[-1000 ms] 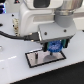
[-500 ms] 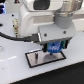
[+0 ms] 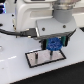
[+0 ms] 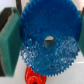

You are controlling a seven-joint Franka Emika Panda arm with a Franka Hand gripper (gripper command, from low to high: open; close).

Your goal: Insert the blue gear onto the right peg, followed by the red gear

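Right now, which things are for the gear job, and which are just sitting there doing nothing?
For the job:
- blue gear, held in the gripper
- red gear, peeking out from behind the blue one
- right peg on the grey plate

Just there:
- shorter peg
- white table

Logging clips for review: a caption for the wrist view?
Gripper holding the blue gear, with the red gear partly visible beyond its rim.
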